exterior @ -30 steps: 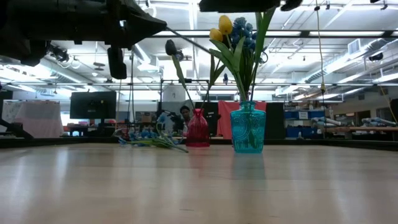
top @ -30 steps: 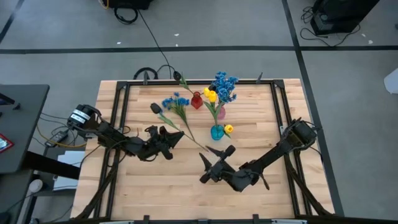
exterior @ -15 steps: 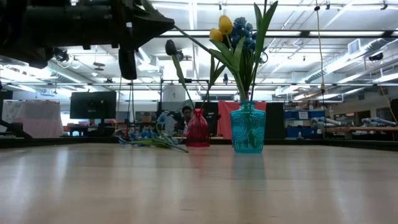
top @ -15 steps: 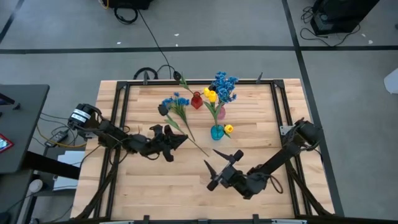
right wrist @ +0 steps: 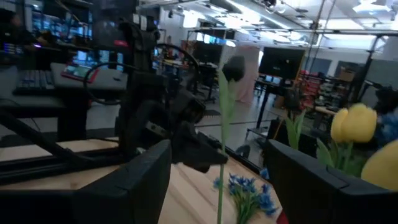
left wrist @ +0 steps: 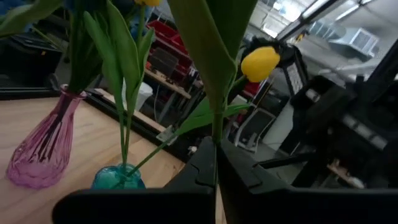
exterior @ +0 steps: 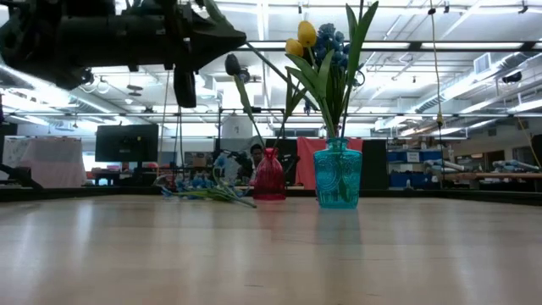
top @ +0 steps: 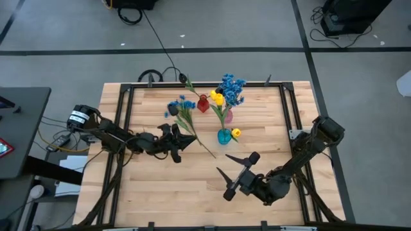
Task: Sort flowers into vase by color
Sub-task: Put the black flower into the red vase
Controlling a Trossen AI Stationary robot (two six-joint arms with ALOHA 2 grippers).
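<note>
A wooden table [top: 160, 186] carries red [top: 203, 104], pink [top: 227, 117] and teal [top: 223, 136] vases, plus loose blue flowers [top: 182, 106].

A pale wooden table [top: 192, 186] in a black frame stands on a grey floor [top: 58, 32] crossed by dark tape lines [top: 205, 49]. A black cable [top: 157, 40] runs from the far floor to the table's far edge. A dark side table [top: 19, 128] sits to the left. Seen level across the table, the room behind is a large open workshop with rows of bright ceiling lights [exterior: 474, 63], a dark monitor [exterior: 126, 142] at far left, a red panel [exterior: 373, 161] behind, shelving at right, and a seated person [exterior: 252, 157] far off
</note>
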